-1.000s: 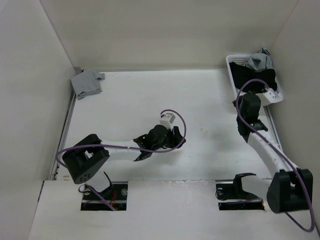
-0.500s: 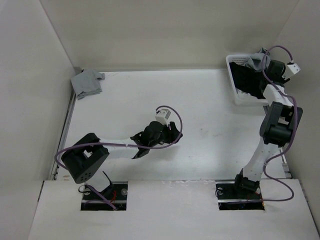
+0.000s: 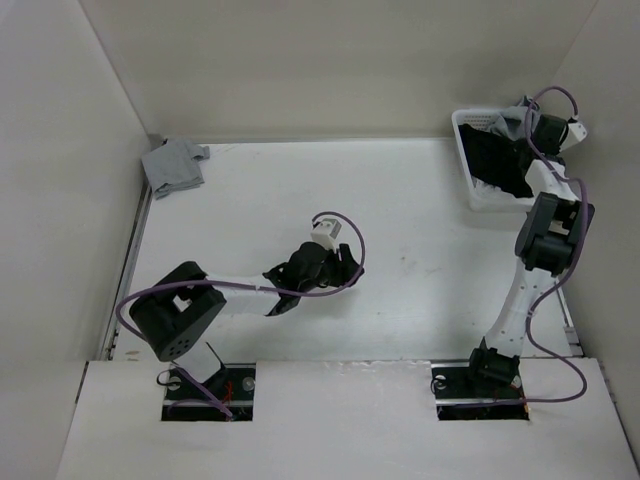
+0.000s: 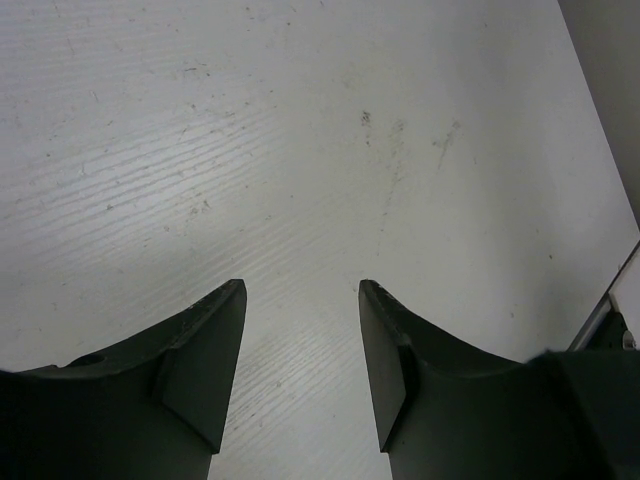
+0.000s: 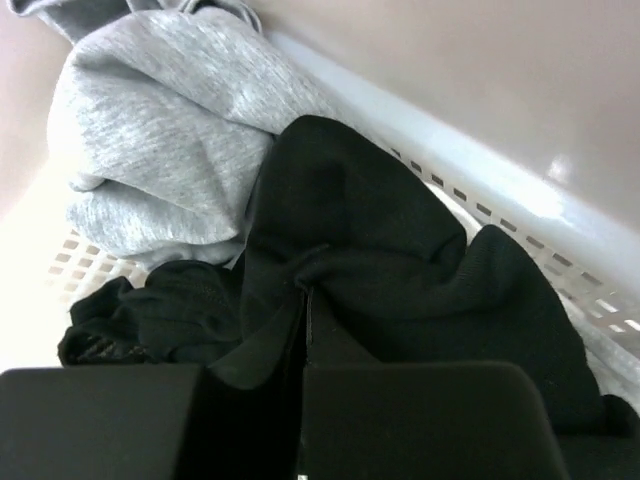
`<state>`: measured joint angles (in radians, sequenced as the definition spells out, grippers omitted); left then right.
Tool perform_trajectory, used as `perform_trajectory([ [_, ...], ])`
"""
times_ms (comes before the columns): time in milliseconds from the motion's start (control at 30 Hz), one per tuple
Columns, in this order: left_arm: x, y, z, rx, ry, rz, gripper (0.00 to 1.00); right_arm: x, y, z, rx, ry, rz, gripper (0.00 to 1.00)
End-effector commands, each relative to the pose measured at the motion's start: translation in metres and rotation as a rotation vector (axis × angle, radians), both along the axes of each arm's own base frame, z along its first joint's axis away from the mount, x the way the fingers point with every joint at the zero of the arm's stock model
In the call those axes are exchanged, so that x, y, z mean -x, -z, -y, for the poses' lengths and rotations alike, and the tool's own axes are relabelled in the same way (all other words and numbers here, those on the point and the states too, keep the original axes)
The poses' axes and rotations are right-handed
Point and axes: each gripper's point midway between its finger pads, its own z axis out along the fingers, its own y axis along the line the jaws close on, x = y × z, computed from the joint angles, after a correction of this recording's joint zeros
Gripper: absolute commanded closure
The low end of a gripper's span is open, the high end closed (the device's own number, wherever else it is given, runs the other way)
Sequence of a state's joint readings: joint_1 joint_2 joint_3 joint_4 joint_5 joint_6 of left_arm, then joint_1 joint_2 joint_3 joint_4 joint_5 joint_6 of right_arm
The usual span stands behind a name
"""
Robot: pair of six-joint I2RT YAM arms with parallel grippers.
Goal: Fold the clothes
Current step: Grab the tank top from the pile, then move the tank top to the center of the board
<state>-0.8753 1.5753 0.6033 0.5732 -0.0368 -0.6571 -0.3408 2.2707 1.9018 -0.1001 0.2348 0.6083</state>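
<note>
Tabletop (image 3: 420, 200): white and scuffed, it fills the middle of the top view, with walls on three sides.

Right arm (image 3: 530, 290): you've got it standing tall at the right edge of the frame, wrist reaching over the basket. Left arm (image 3: 230, 292): low, stretched from lower left toward frame centre.

Basket (image 3: 488, 199): white, perforated, upper right corner of the top view. Its slotted wall runs across the upper right of the right wrist view.

The clothes (image 5: 400, 260): black, crumpled inside the basket, not laid out on the tabletop. In the top view they show as the dark mass in the basket at upper right.

Grey garment (image 5: 170, 130): bunched in the same basket, touching the black fabric, upper left of the right wrist view.

Grey bundle (image 3: 175, 167): on the tabletop, upper left corner of the top view, well apart from both arms.

Right tool (image 5: 305, 300): fingers pressed together, a fold of the clothes pinched at the tips, fabric puckering toward them.

Left tool (image 4: 300, 290): jaws wide, holding nothing, bare tabletop between the fingers, near frame centre in the top view.
</note>
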Motion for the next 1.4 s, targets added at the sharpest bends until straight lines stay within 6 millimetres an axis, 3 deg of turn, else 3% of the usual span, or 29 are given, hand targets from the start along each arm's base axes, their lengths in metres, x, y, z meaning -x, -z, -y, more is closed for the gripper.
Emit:
perform_trajectory([
  [0,-0.006,-0.018,0.008,0.056,0.015,0.046,0.53,0.003,-0.069,-0.005,0.028,-0.012,0.183,1.00],
  [67,-0.006,-0.018,0.009,0.061,0.018,0.044,0.53,0.014,-0.098,-0.009,0.044,-0.010,0.235,1.00],
  [100,-0.005,-0.018,0.009,0.063,0.018,0.042,0.53,0.029,-0.131,-0.019,0.061,-0.014,0.304,1.00],
  [200,-0.007,-0.019,0.007,0.067,0.008,0.047,0.53,0.062,-0.197,-0.047,0.111,-0.046,0.468,1.00],
  [300,-0.010,-0.021,0.005,0.080,-0.007,0.044,0.53,0.124,-0.286,-0.108,0.134,-0.130,0.694,1.00],
  [367,-0.011,-0.022,0.005,0.087,-0.011,0.043,0.53,0.150,-0.313,-0.133,0.130,-0.170,0.772,1.00],
  [500,-0.019,-0.029,-0.007,0.112,-0.055,0.038,0.54,0.239,-0.405,-0.223,0.112,-0.383,1.017,1.00],
  [567,-0.027,-0.039,-0.022,0.139,-0.104,0.036,0.54,0.272,-0.432,-0.253,0.110,-0.472,1.087,1.00],
  [633,-0.037,-0.049,-0.042,0.164,-0.176,0.041,0.54,0.322,-0.465,-0.295,0.090,-0.612,1.173,1.00],
  [733,-0.051,-0.062,-0.076,0.193,-0.289,0.049,0.53,0.370,-0.488,-0.336,0.057,-0.771,1.236,1.00],
  [800,-0.060,-0.072,-0.100,0.219,-0.364,0.058,0.53,0.383,-0.484,-0.364,0.020,-0.872,1.227,0.99],
  [867,-0.065,-0.077,-0.117,0.243,-0.411,0.053,0.53,0.376,-0.463,-0.382,-0.012,-0.915,1.176,0.99],
  [1067,-0.072,-0.076,-0.153,0.249,-0.502,0.045,0.53,0.301,-0.308,-0.455,-0.147,-1.047,0.863,0.97],
  [1167,-0.074,-0.074,-0.161,0.239,-0.518,0.034,0.53,0.262,-0.246,-0.478,-0.204,-1.094,0.736,0.97],
  [1300,-0.077,-0.076,-0.163,0.239,-0.523,0.035,0.53,0.226,-0.204,-0.504,-0.220,-1.136,0.633,0.98],
  [1367,-0.079,-0.079,-0.165,0.244,-0.530,0.038,0.53,0.213,-0.199,-0.510,-0.216,-1.129,0.611,0.99],
])
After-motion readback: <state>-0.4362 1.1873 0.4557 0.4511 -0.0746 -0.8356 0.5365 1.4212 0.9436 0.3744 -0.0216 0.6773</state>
